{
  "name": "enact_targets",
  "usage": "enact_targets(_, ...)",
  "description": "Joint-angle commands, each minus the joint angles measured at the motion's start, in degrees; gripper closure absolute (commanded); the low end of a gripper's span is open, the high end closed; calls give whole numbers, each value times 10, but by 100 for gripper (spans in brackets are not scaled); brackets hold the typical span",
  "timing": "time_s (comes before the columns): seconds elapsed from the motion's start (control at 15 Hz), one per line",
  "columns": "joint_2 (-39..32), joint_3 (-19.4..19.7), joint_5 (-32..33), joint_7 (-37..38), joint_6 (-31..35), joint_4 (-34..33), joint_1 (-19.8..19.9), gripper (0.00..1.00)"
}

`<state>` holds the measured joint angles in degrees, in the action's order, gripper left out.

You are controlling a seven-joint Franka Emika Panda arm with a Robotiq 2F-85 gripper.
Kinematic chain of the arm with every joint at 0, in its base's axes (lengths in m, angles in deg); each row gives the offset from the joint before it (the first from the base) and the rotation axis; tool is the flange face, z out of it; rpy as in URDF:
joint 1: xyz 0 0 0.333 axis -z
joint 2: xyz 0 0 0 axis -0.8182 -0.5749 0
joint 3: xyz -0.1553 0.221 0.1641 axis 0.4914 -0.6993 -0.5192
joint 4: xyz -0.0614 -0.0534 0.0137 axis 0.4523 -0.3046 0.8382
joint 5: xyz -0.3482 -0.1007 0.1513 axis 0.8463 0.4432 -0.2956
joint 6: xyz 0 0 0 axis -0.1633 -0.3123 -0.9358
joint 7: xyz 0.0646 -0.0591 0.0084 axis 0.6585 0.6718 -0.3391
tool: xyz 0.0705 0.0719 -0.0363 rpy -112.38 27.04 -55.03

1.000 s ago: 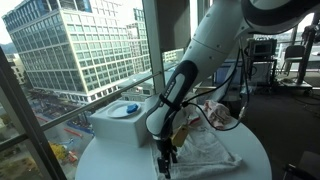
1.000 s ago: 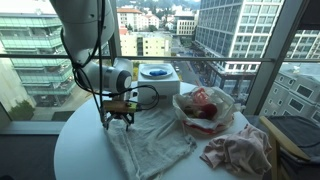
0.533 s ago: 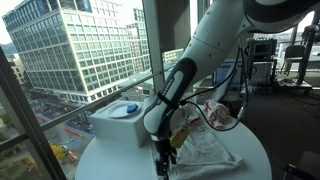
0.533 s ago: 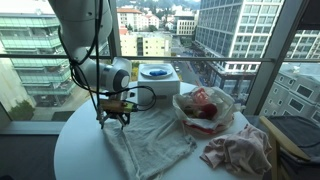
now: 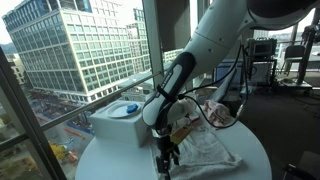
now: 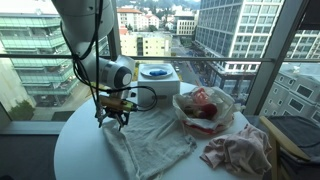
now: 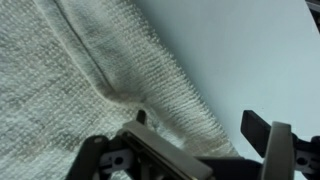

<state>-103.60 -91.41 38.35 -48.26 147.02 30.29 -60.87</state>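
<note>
The gripper [image 6: 113, 120], jaws wide open and holding nothing, hangs over the edge of the towel [image 6: 152, 142]. The towel lies spread on a table [image 6: 75, 152], with a white box [image 6: 205, 110] beside it.

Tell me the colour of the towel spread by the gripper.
Off-white towel, knobbly woven texture; the wrist view shows it best.
</note>
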Motion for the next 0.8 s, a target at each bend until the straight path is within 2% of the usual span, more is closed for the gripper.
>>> enact_targets(0.0,-5,7,-6,8,-5,-5,0,33)
enact_targets(0.2,-3,7,-7,5,-1,-2,1,58)
enact_targets(0.53,5,8,-1,8,13,8,-4,95)
enact_targets(0.6,6,8,0,7,13,8,-4,94)
enact_targets(0.73,8,13,2,17,13,8,-8,100)
